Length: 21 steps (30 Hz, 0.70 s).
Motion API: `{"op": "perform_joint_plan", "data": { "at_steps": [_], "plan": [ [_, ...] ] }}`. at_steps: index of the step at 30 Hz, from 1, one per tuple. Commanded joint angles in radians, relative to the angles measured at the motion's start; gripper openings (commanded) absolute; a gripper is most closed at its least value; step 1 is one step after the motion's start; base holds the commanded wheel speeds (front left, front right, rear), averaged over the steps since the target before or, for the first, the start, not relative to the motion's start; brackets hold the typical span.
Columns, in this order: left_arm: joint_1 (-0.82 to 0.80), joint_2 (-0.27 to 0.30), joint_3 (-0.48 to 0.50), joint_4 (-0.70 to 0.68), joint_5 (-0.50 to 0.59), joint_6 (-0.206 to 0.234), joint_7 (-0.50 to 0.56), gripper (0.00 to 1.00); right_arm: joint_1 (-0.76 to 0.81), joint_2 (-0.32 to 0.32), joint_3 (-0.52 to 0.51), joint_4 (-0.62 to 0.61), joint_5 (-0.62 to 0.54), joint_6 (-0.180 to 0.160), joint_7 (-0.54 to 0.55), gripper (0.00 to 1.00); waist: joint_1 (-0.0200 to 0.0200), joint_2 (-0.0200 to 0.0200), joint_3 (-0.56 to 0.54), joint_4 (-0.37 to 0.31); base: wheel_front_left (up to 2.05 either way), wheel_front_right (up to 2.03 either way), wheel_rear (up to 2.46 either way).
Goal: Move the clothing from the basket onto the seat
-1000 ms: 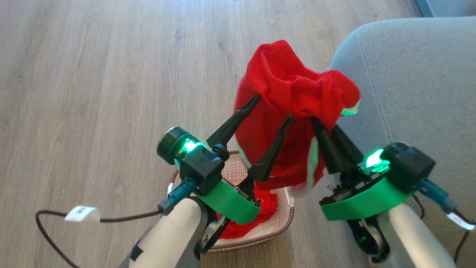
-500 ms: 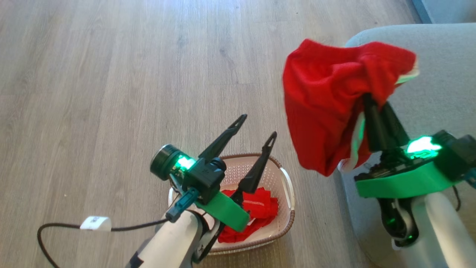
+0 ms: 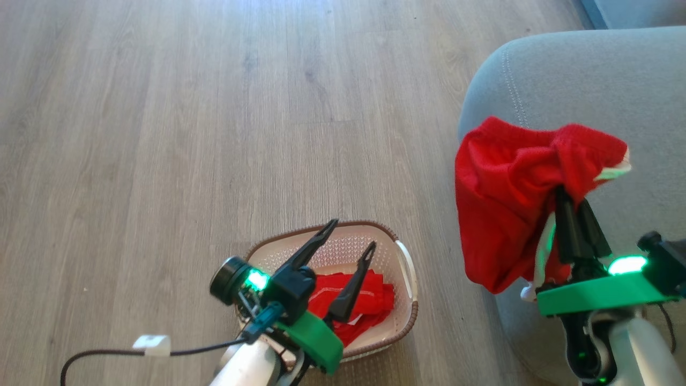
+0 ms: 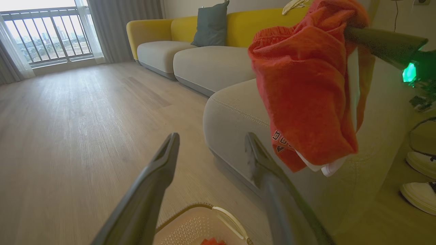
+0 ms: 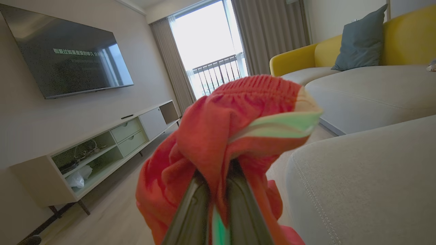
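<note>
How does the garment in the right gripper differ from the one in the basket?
Held garment hangs bunched from the shut right gripper near the seat; basket garment lies flat in the basket. Held garment shows a white band; basket garment looks mostly plain. Both are bright red.

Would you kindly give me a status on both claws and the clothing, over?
Right claw shut on red knit garment, hanging at seat corner, not set down. Left claw open over basket; more red clothing inside. Nothing seen blocking the seat.
</note>
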Motion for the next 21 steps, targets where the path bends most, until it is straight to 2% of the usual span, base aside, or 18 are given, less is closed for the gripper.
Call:
{"op": "perform_joint_plan", "data": {
  "at_steps": [1,6,12,21],
  "plan": [
    [-0.018,0.004,0.044,-0.028,-0.007,-0.001,-0.005,1.00,-0.014,0.004,0.011,-0.030,-0.003,0.007,0.000,0.00,0.0000,0.0000,0.000,-0.002,0.00,0.00,0.00],
    [0.011,0.004,0.070,-0.009,-0.047,-0.012,-0.005,1.00,-0.003,0.019,-0.009,0.010,-0.008,0.007,0.000,0.00,0.0000,0.0000,0.002,-0.010,0.00,0.00,0.00],
    [0.019,0.004,0.080,0.011,-0.033,-0.020,-0.005,1.00,-0.011,0.025,-0.018,0.032,-0.009,0.007,0.000,0.00,0.0000,0.0000,0.011,-0.014,0.00,0.00,0.00],
    [0.017,0.004,0.080,0.010,-0.040,-0.011,-0.005,1.00,-0.026,0.023,-0.017,0.031,0.000,0.007,0.000,0.00,0.0000,0.0000,0.017,-0.024,0.00,0.00,0.00]
  ]
}}
